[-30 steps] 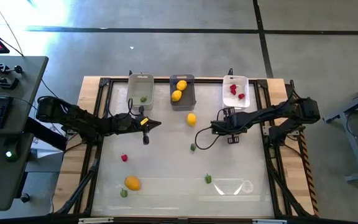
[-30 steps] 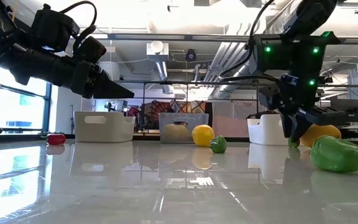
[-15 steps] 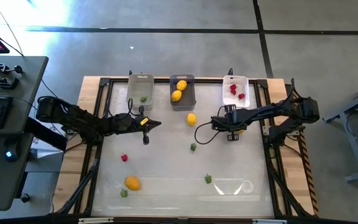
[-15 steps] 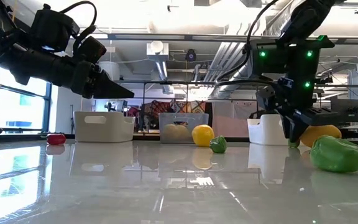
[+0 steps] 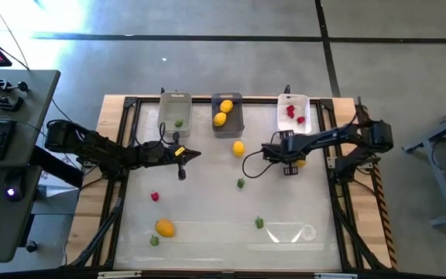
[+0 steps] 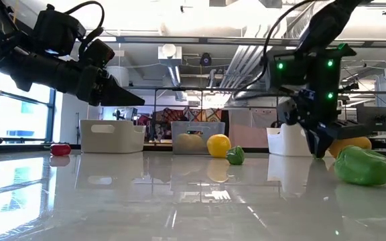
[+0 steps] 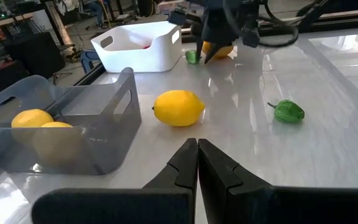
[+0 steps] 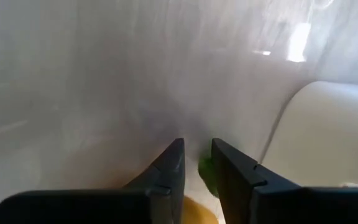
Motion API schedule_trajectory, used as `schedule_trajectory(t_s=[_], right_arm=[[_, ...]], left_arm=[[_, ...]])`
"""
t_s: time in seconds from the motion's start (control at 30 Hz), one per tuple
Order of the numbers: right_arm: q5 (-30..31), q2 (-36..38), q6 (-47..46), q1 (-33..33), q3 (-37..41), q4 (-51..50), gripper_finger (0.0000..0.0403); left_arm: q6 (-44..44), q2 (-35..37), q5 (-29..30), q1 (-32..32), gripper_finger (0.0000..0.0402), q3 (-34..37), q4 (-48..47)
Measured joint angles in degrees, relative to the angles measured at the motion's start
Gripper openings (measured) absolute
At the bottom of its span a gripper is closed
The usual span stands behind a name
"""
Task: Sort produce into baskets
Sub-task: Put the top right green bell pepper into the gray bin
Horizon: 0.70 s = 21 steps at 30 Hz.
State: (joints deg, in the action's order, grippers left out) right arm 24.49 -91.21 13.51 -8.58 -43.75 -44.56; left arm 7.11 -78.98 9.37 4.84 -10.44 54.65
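Robotics lab, exposed ceiling ducts (image 6: 200, 50), concrete floor (image 5: 207, 62)

My arms are dark, near black; right arm shows green LEDs in the low view. Table top (image 5: 207, 209) glossy white, wooden frame tan. Clear basket (image 5: 175, 112) holds a green bit. Dark grey basket (image 5: 227, 114) holds two yellow lemons. White basket (image 5: 293, 114) holds red berries. Loose on the table: yellow lemon (image 5: 238, 148), green piece (image 5: 240, 183), another green piece (image 5: 259, 222), red berry (image 5: 155, 196), orange fruit (image 5: 165, 228) with a green bit (image 5: 154, 241) beside it.
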Motion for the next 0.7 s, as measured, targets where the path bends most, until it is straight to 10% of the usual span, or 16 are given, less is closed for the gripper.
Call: schedule_trajectory(t_s=[0.7], right_arm=[[1.89,2.12,-4.69,6.58,-11.69,-3.42,0.0]], left_arm=[[-0.46,0.0,0.0,-0.02,0.0,0.0,0.04]])
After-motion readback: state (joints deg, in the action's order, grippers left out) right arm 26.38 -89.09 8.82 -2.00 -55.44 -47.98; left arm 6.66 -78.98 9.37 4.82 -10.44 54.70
